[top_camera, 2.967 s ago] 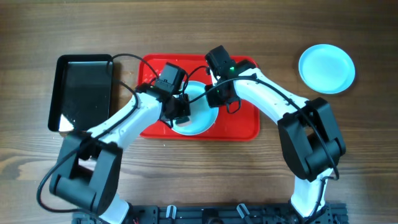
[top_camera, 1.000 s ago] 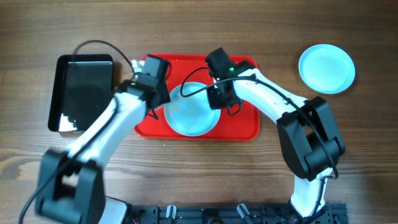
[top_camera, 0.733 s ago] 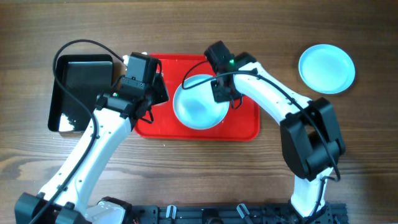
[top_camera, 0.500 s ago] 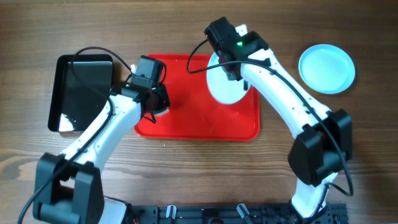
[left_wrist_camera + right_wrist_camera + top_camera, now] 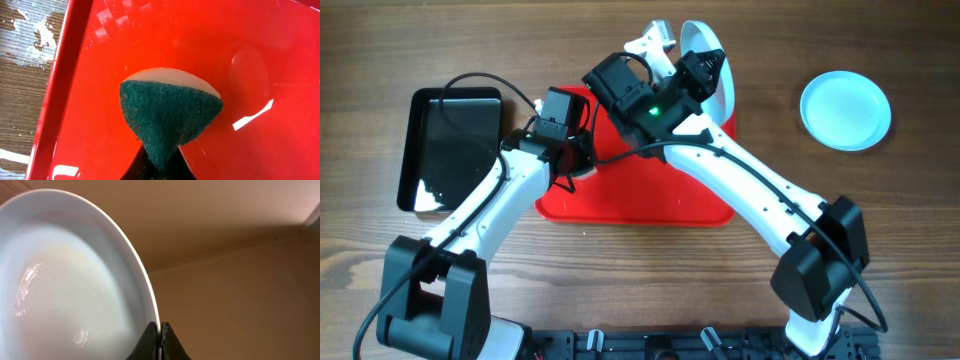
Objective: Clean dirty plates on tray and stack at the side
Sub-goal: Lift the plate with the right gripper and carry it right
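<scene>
The plate [image 5: 75, 290] is held on edge above the tray's [image 5: 650, 200] far rim, pinched at its lip by the closed right gripper [image 5: 160, 341]. It is judged rigid, light, glossy and slip-prone. The sponge [image 5: 170, 112] is clamped in the left gripper [image 5: 156, 165].

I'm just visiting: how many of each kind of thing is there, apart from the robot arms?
Plates: 2, the raised plate and the plate lying at the side
Trays: 2, the red tray and the black tray
Sponge: 1
Total: 5
</scene>
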`<action>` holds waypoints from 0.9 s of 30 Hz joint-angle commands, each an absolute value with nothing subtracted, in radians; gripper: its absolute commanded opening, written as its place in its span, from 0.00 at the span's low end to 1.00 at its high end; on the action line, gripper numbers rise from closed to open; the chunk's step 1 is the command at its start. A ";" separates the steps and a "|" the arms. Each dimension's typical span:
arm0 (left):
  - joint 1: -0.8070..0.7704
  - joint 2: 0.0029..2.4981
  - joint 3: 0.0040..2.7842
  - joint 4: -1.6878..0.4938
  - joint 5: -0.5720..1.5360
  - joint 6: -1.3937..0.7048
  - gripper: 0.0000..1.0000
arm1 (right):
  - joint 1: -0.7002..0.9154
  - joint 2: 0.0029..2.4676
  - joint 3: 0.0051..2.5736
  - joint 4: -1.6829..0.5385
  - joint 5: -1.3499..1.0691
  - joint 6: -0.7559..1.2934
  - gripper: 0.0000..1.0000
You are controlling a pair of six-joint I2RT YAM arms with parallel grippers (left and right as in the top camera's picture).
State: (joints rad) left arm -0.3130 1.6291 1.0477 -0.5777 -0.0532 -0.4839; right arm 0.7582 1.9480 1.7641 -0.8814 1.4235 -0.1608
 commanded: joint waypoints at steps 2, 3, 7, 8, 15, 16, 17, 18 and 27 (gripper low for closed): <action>-0.310 1.637 1.045 -0.576 -0.041 -0.479 0.04 | 0.777 1.924 1.788 -0.874 1.511 -0.233 0.04; -0.310 1.637 1.045 -0.576 -0.041 -0.479 0.04 | 0.777 1.924 1.788 -0.874 1.511 -0.233 0.04; -0.310 1.637 1.045 -0.576 -0.041 -0.479 0.04 | 0.777 1.924 1.787 -0.871 1.509 -0.232 0.04; -0.310 1.637 1.045 -0.576 -0.041 -0.479 0.04 | 0.777 1.924 1.787 -0.871 1.494 -0.231 0.04; -0.310 1.638 1.045 -0.576 -0.041 -0.479 0.04 | 0.777 1.924 1.787 -0.875 1.438 -0.205 0.04; -0.310 1.638 1.045 -0.576 -0.041 -0.479 0.04 | 0.777 1.924 1.787 -0.875 1.438 -0.205 0.04; -0.310 1.638 1.045 -0.576 -0.041 -0.479 0.04 | 0.777 1.924 1.787 -0.875 1.438 -0.206 0.04; -0.310 1.638 1.045 -0.576 -0.041 -0.479 0.04 | 0.777 1.924 1.787 -0.875 1.438 -0.206 0.04; -0.310 1.638 1.045 -0.595 -0.041 -0.479 0.04 | 0.512 1.915 1.787 -1.028 0.791 0.015 0.04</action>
State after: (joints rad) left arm -0.3130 1.6310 1.0477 -0.5983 -0.0528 -0.4839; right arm 0.6346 1.9480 1.7657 -0.9833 1.0538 -0.1215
